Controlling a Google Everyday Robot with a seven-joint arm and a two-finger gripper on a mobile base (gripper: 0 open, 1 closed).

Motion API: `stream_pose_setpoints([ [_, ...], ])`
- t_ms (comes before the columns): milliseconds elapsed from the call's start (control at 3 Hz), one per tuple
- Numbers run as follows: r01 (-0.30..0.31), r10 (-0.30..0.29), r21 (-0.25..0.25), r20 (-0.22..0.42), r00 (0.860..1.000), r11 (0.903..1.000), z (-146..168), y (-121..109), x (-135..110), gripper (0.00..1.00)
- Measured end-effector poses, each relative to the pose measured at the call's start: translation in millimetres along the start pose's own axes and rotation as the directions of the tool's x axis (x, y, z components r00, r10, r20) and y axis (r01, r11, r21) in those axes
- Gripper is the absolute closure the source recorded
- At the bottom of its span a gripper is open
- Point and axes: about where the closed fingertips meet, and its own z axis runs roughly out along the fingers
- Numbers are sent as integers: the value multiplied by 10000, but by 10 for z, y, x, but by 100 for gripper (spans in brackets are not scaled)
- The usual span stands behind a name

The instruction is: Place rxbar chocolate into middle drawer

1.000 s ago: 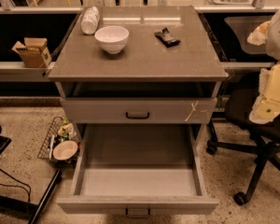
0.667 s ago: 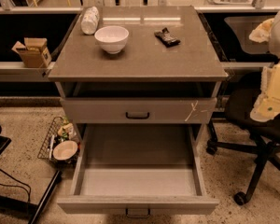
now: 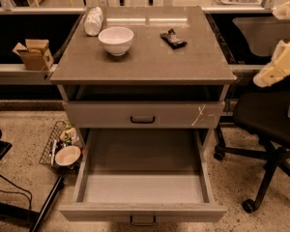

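Note:
The rxbar chocolate (image 3: 173, 38), a small black wrapper with white print, lies flat on the grey cabinet top (image 3: 150, 64), at the back right. The middle drawer (image 3: 142, 187) is pulled wide open below, and its grey inside holds nothing. Its dark handle (image 3: 142, 220) shows at the bottom edge. My gripper (image 3: 274, 67) is the cream-coloured part at the far right edge, above the office chair. It is well to the right of the cabinet and touches nothing.
A white bowl (image 3: 116, 40) and a white lying bottle (image 3: 93, 21) sit on the top's back left. The upper drawer with a white scrawl (image 3: 200, 115) is closed. A black office chair (image 3: 268, 124) stands right. A wire basket (image 3: 63, 151) and a cardboard box (image 3: 34, 54) are left.
My arm at the right edge has moved toward the back and slightly right. The bar, the bowl and the open drawer have not moved.

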Motion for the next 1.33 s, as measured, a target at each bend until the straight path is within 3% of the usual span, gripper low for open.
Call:
stream_pose_setpoints([
  [333, -1111, 881, 1137, 1906, 9777, 9873, 247, -683, -190, 0],
  [667, -2480, 1816, 1749, 3259, 9278, 9528, 501, -1229, -368, 0],
  [1000, -2751, 1942, 1948, 3535, 9150, 9415, 541, -1354, -397, 0],
  [1333, -2881, 2048, 1923, 3627, 9091, 9381, 607, -1344, -412, 0],
])
